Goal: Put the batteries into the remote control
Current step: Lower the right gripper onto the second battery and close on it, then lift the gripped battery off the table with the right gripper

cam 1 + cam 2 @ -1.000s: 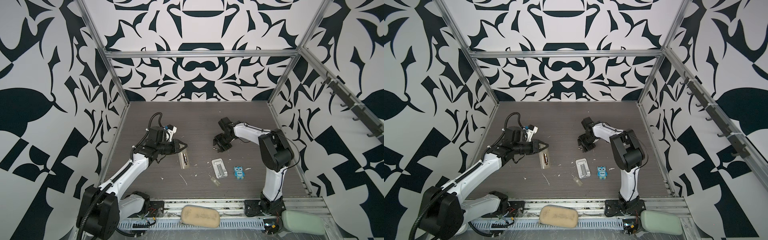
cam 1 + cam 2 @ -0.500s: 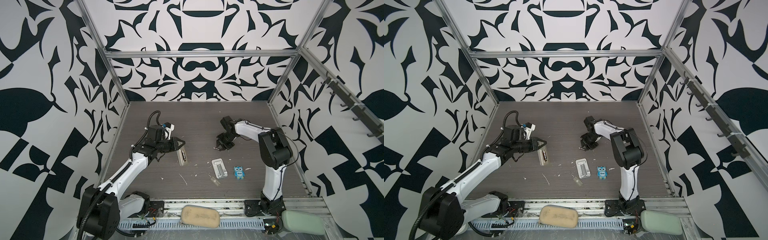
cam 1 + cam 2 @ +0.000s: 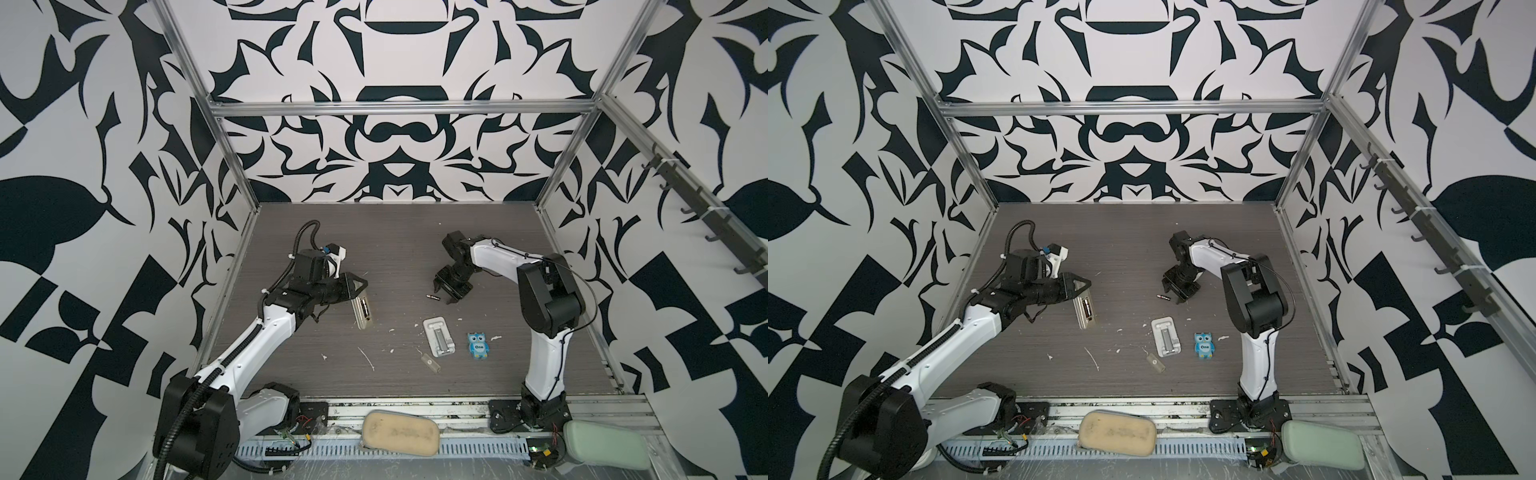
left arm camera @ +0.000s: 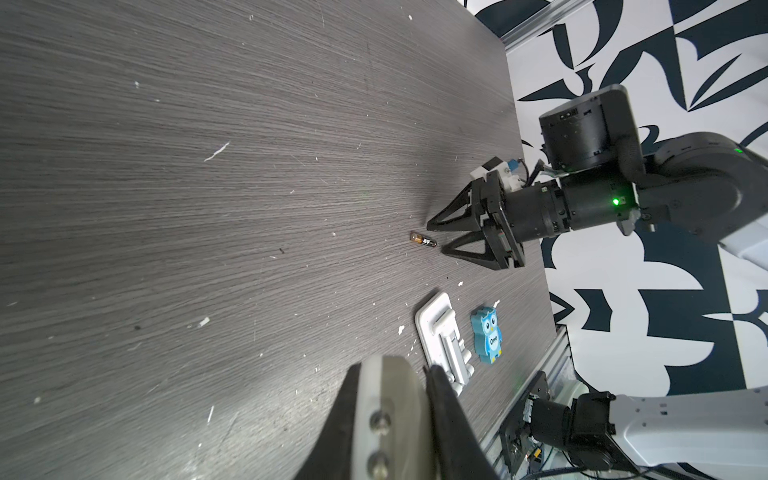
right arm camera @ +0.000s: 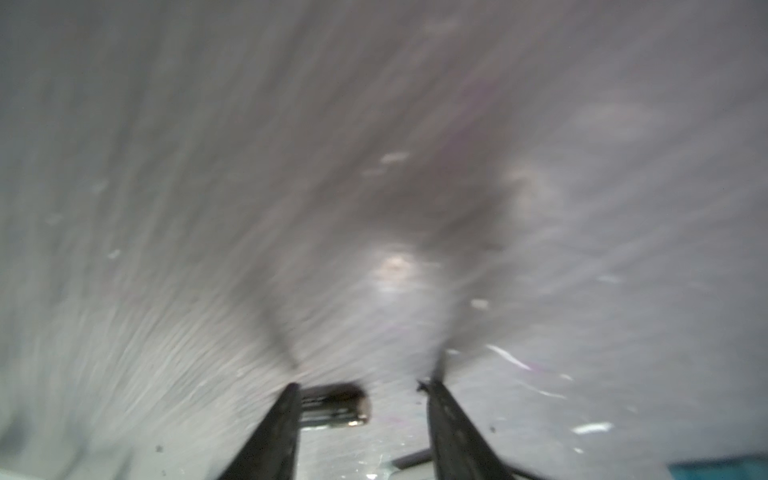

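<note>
My left gripper (image 3: 360,291) is shut on the top end of the remote control (image 3: 362,312), a slim whitish handset that hangs tilted just above the table with its back and dark battery bay showing. In the left wrist view the remote control (image 4: 390,415) fills the gap between the jaws. One of the batteries (image 3: 432,296), dark with a brass end, lies on the table. My right gripper (image 3: 441,294) stands open, pointing down at it. In the right wrist view the battery (image 5: 332,405) lies against one finger, well apart from the other.
A white ribbed stand (image 3: 438,337) lies in front of the right gripper, with a blue owl figure (image 3: 478,345) to its right and a small clear piece (image 3: 430,363) at its near left corner. White scraps dot the table. A beige pad (image 3: 399,430) and a green pad (image 3: 602,442) sit on the front rail.
The right gripper's jaws narrowed half a second ago and now stand wider apart, over the battery. The left arm has drawn the remote slightly to the left.
</note>
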Action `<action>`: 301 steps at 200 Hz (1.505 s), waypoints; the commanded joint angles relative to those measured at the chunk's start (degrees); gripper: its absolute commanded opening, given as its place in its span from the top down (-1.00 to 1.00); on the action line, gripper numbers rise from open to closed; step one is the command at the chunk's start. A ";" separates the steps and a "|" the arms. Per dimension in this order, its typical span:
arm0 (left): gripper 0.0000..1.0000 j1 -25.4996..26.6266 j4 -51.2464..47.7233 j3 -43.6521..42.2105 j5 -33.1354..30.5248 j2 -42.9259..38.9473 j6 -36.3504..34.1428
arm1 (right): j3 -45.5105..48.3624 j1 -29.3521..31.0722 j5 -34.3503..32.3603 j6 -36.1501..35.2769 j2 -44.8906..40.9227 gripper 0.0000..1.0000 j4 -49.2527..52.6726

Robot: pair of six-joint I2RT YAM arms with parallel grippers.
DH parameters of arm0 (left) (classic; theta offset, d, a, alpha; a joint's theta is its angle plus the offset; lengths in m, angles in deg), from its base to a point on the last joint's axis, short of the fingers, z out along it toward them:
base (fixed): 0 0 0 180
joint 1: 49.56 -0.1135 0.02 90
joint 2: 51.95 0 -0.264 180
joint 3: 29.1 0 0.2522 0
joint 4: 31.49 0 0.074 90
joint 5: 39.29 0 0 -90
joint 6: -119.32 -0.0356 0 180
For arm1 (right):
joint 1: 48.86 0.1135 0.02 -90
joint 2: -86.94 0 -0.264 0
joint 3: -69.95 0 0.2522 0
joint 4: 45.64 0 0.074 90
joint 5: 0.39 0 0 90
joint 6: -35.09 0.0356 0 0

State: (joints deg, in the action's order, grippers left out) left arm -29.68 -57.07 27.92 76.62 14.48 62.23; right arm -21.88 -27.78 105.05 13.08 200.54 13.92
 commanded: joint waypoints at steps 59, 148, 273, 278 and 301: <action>1.00 -0.24 -1.87 2.72 0.38 -1.81 -2.06 | 0.54 3.10 0.66 8.53 -4.74 -0.35 0.35; 1.00 -0.24 -4.65 1.66 -1.22 -6.02 -2.22 | -2.93 4.31 -0.41 11.44 -0.61 -0.33 -2.47; 1.00 -0.19 -6.30 3.27 -1.42 -4.89 -4.34 | -0.82 4.45 -2.21 9.95 2.82 0.01 -2.76; 1.00 -0.21 -6.18 3.23 -1.53 -4.76 -4.29 | -0.86 4.43 -2.29 9.60 3.12 0.04 -2.59; 1.00 -0.20 -5.63 2.93 -1.80 -4.60 -4.08 | -2.37 4.54 -3.39 7.19 5.03 0.21 -0.76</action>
State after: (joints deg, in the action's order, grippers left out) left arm -29.68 -62.49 29.74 75.14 9.63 58.88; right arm -23.17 -23.54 104.81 23.40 201.92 10.80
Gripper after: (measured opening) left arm 0.230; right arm 0.430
